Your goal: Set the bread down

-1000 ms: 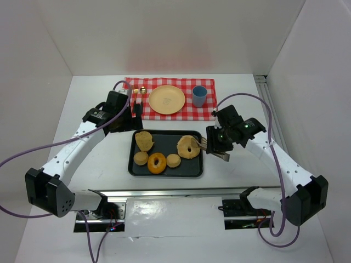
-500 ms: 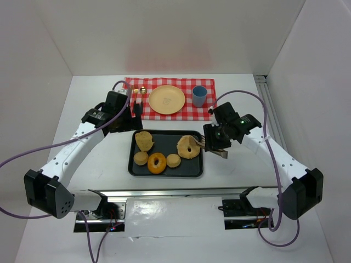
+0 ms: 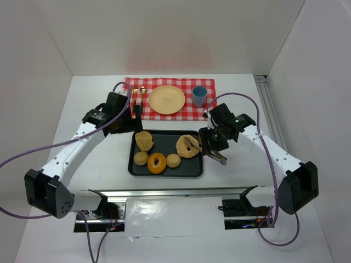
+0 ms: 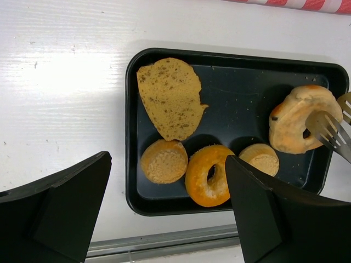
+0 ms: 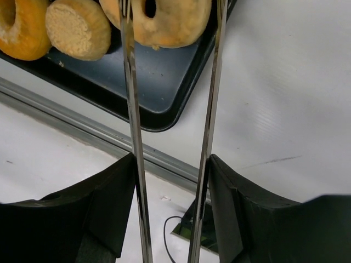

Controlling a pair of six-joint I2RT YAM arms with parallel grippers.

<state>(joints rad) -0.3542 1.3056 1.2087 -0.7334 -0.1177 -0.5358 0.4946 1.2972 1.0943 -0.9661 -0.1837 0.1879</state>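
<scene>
Setting: a white table [image 3: 82,98] boxed in by plain white walls, with both arms reaching over it from the near edge.

Item 1, pale bagel [image 3: 182,147]. We found it in the black tray [image 3: 164,136], at the end nearest the right gripper [image 3: 215,143] and straight ahead of its fingers.

Item 2, metal tongs [image 5: 130,109]. Both blades were clamped between the right gripper's fingers. They ran forward to the bagel, with one forked tip over the ring beside its hole and the other at its outer edge. We could not tell whether the tips pinched it.

Item 3, other tray contents, all farther from the right gripper than the bagel:
- a small round roll [image 3: 174,160] just beside the bagel
- a glazed donut [image 3: 157,163]
- a second roll [image 3: 141,158]
- a flat bread slice [image 3: 144,140] at the far end

Item 4, left gripper [image 4: 169,164]. Its fingers stood wide apart with nothing between them. It hung above the tray's far end, with the slice, one roll and the donut below it.

Item 5, red checked cloth [image 3: 211,112]. It lay beyond both grippers, just past the tray. It carried a yellow plate [image 3: 167,99] and, nearer the right gripper, a blue cup [image 3: 199,96].
</scene>
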